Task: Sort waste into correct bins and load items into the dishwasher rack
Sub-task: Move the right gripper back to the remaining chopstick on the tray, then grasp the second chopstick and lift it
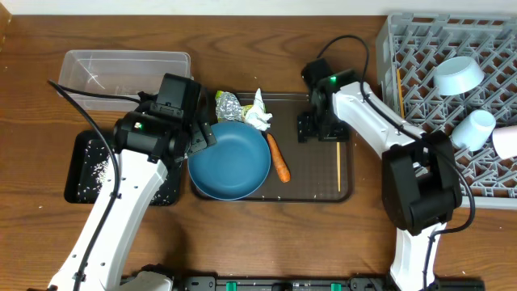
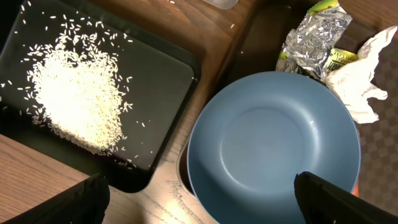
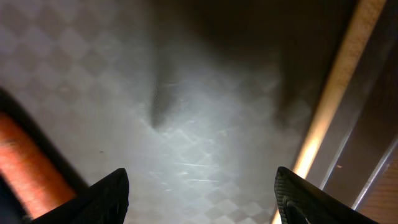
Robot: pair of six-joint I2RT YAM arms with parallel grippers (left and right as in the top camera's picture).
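**No legible lettering anywhere on the table**

The only print in sight is a patch of dark marking on the yellow-green wrapper (image 2: 341, 57). The wrapper is pressed between the foil ball (image 2: 314, 37) and the white tissue (image 2: 364, 81) at the back edge of the brown tray (image 1: 315, 174). The marking is too small and creased to read. No brand, number or sign can be made out on anything else.
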